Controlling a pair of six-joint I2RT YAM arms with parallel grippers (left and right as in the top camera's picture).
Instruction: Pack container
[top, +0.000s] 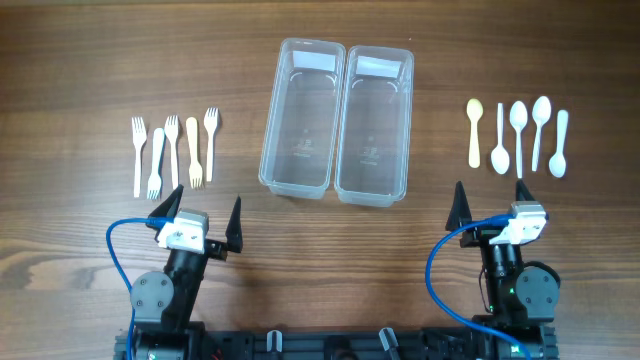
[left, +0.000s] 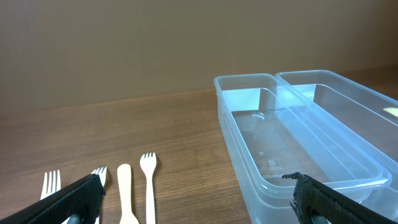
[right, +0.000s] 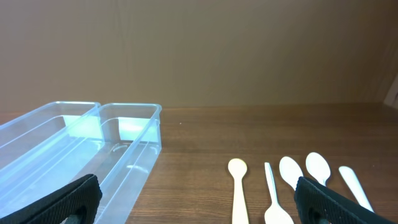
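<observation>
Two clear plastic containers stand side by side at the table's middle back, the left container (top: 297, 118) and the right container (top: 375, 124), both empty. Several plastic forks (top: 172, 152) lie in a row at the left; they also show in the left wrist view (left: 147, 180). Several plastic spoons (top: 518, 135) lie in a row at the right; they also show in the right wrist view (right: 238, 186). My left gripper (top: 205, 220) is open and empty, just in front of the forks. My right gripper (top: 490, 205) is open and empty, in front of the spoons.
The wooden table (top: 320, 260) carries nothing else. Blue cables loop beside each arm base at the front edge (top: 125, 240).
</observation>
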